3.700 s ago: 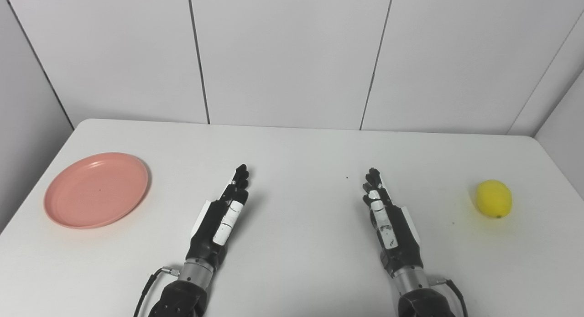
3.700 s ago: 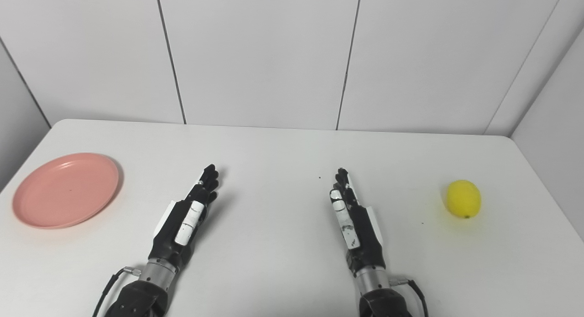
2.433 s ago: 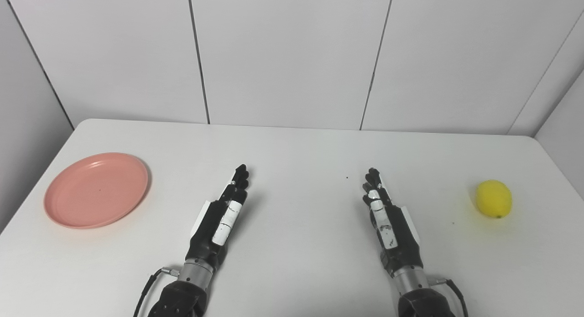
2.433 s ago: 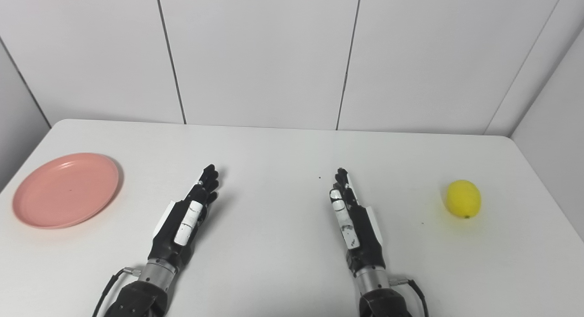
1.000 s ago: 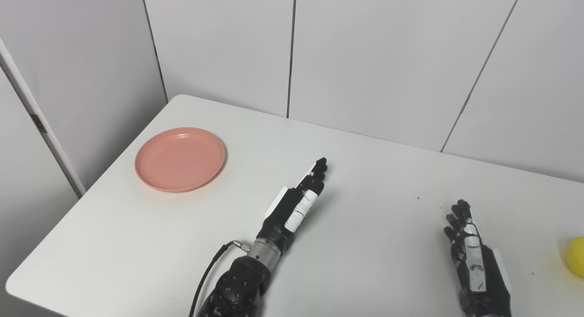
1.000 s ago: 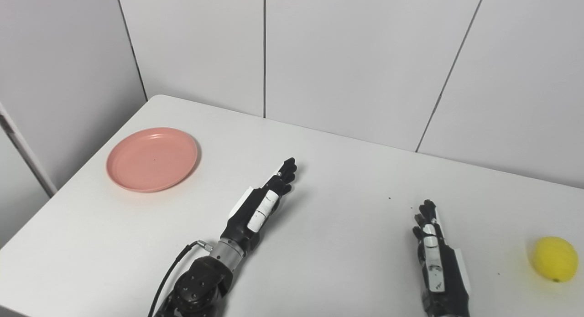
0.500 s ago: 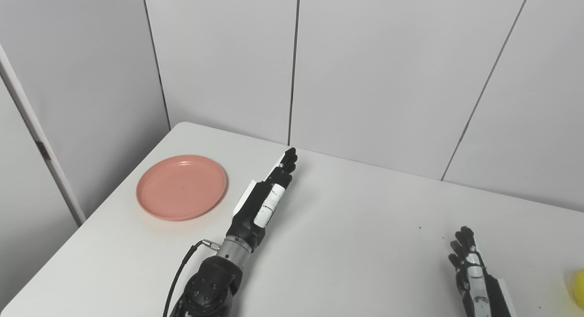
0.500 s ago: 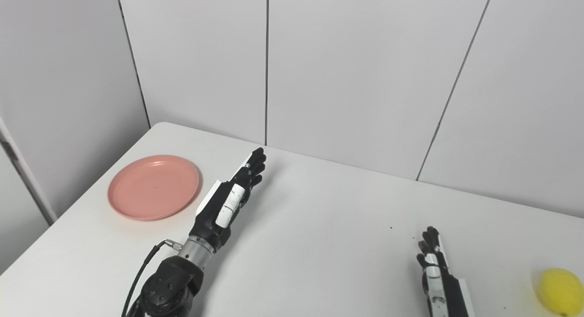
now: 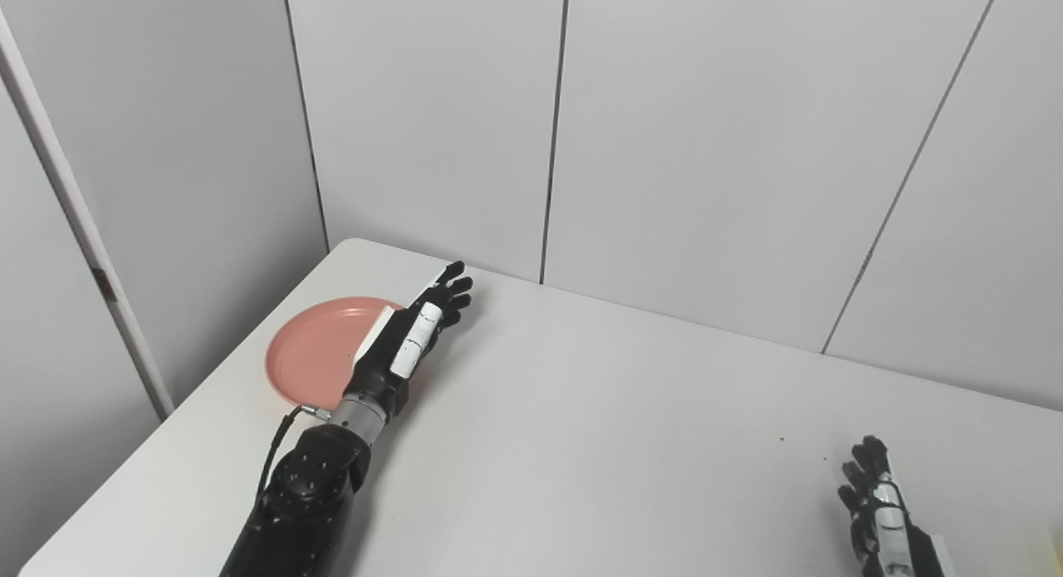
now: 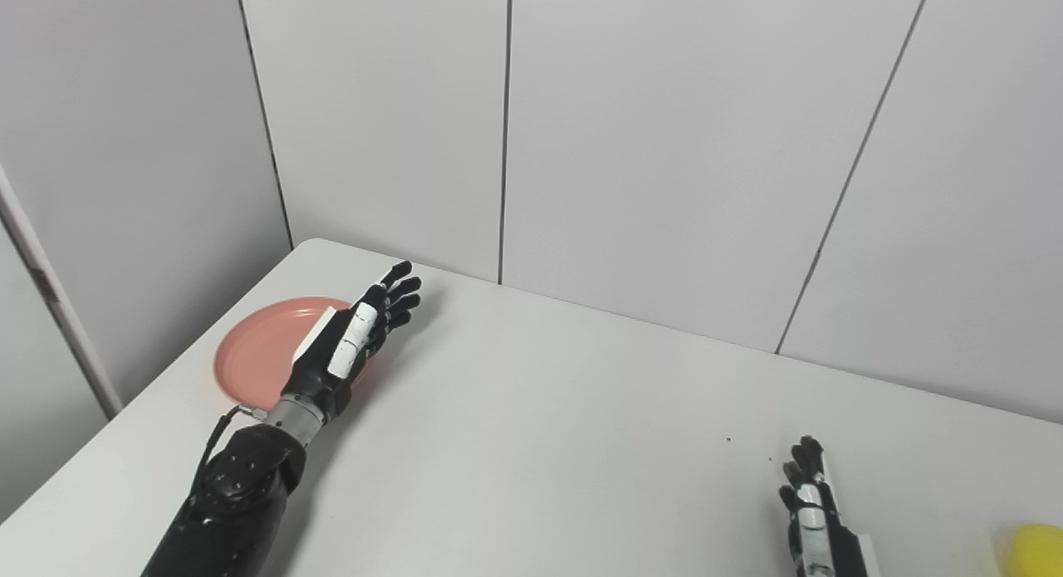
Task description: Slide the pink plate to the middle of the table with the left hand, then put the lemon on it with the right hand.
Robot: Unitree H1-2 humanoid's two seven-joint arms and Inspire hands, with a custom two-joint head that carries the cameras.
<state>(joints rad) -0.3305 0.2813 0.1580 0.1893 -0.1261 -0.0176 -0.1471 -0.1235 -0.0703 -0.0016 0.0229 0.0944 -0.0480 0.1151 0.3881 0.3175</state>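
- Two black robot hands show: the left hand (image 9: 407, 344), fingers spread and empty, reaches over the round pink plate (image 9: 320, 353) at the white table's (image 9: 581, 444) far-left corner.
- Right hand (image 10: 818, 519) rests flat, fingers apart, beside the yellow lemon (image 10: 1034, 550).

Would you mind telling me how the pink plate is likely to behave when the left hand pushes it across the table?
The plate looks shallow, flat-bottomed and rigid, so it will probably slide rather than tip or roll. The table looks smooth, so it should glide easily and may overshoot. The open left hand is over its right rim; an off-centre push could spin it.
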